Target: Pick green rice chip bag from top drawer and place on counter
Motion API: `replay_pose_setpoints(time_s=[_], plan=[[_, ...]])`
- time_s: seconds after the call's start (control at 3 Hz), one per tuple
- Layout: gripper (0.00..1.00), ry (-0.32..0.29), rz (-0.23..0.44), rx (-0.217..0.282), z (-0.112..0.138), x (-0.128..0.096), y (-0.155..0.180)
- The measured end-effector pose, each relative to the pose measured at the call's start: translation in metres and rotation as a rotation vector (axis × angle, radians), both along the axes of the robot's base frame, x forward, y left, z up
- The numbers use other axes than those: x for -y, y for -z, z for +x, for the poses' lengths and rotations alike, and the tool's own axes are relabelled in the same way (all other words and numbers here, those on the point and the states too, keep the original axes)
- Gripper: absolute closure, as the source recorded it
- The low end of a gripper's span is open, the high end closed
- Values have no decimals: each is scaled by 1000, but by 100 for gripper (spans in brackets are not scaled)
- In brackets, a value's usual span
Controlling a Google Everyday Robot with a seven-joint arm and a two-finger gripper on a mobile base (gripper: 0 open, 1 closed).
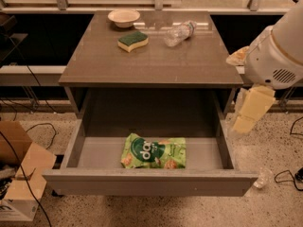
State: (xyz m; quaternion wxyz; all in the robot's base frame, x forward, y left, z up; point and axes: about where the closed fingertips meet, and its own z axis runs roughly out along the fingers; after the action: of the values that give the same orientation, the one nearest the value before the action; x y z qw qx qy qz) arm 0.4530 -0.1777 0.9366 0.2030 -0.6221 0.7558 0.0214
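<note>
Partly cut off at the right edge, the arm [279,56] hangs beside the bench [151,65]. Its end effector [251,110] sits just right of the open top drawer [151,182]; the gripper is fully open. The green rice chip bag [154,151] lies flat inside the drawer, front centre. We cannot read the white letters on its dark round logo.

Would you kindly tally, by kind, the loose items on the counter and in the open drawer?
Bowl: 1, on the counter
Sponge: 1
Plastic bottle: 1
Green rice chip bag: 1, in the top drawer
Total: 4
The gripper hangs beside the drawer, at the view's right.
</note>
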Motion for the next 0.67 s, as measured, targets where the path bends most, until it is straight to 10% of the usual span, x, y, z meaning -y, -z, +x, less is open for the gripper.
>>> replay_pose_setpoints(time_s=[0.33,0.67], plan=[[0,-21,59,-16,15,-36,35],[0,3,115,-154,23,-70,98]])
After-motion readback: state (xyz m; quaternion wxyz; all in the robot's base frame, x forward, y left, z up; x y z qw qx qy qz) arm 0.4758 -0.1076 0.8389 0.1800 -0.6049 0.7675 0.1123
